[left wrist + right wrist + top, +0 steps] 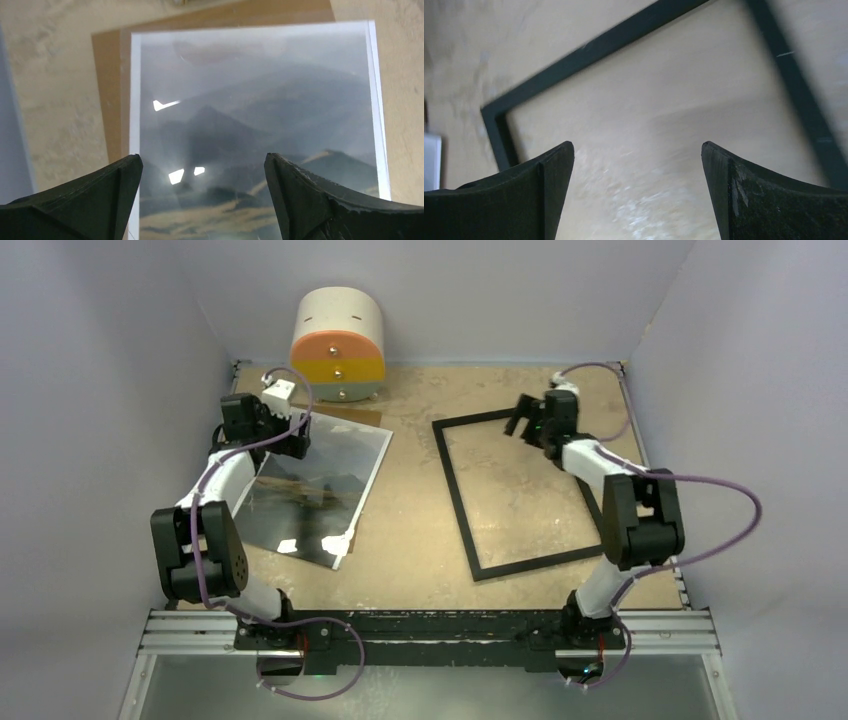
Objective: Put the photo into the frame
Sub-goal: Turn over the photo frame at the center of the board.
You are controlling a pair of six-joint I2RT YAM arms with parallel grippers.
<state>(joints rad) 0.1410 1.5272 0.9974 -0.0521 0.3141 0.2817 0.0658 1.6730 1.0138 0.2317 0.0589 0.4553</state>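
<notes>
Photo (315,485) lies flat on the left side of the counter (410,540), on top of a brown board (107,75) that peeks out at its far edge. The frame (457,500) lies flat on the right side, black side up, well apart from the photo. The photo is not in the frame yet, so it looks like the job has only just begun. Picking up the photo, moving it over and fitting it in are all left to do. The left gripper (202,165) hangs over the photo with its jaws wide apart and holds nothing. The right gripper (638,150) hangs over the far part of the frame, also wide apart and holding nothing. Counting up: one photo, one frame, one brown board, two grippers, and one round box (338,345) with orange and yellow stripes at the back.
</notes>
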